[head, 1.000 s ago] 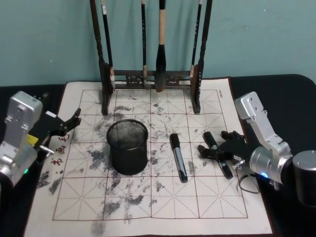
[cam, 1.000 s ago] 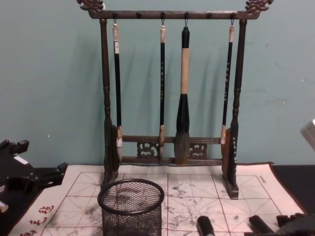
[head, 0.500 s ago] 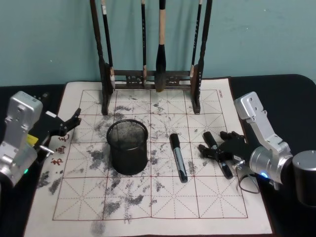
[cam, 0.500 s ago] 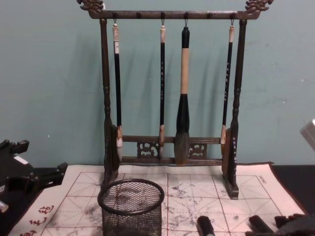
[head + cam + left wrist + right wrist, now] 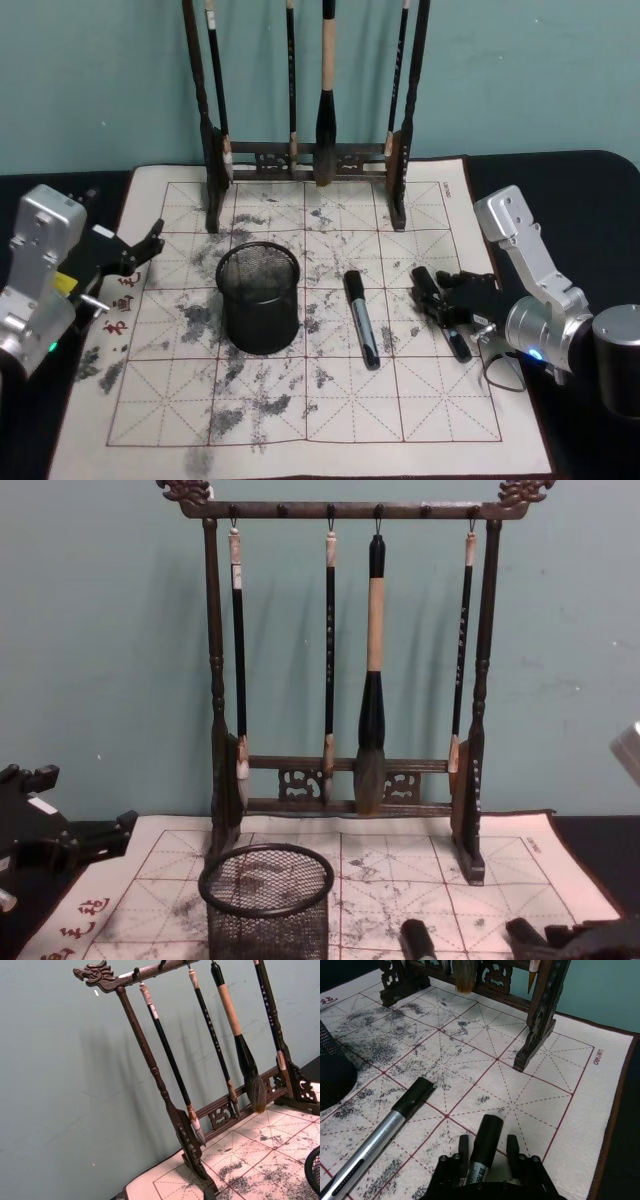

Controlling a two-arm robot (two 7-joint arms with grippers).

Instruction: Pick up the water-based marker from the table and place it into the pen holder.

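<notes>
Right gripper (image 5: 441, 300) low on the mat (image 5: 330, 420), jaws released and straddling the water-based marker (image 5: 486, 1132), seemingly a slim gap each side. The marker lies flat at 3 o'clock of the pen holder (image 5: 259, 298). Left gripper (image 5: 152, 243) is parked at 9 o'clock, jaws released.

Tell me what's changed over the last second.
The right gripper has drawn its fingers in around the marker lying on the right of the mat. They now sit close on either side of it with a small gap showing, so it is not yet gripped or lifted. The other marker, the pen holder and the parked left gripper at the mat's left edge stayed put.
</notes>
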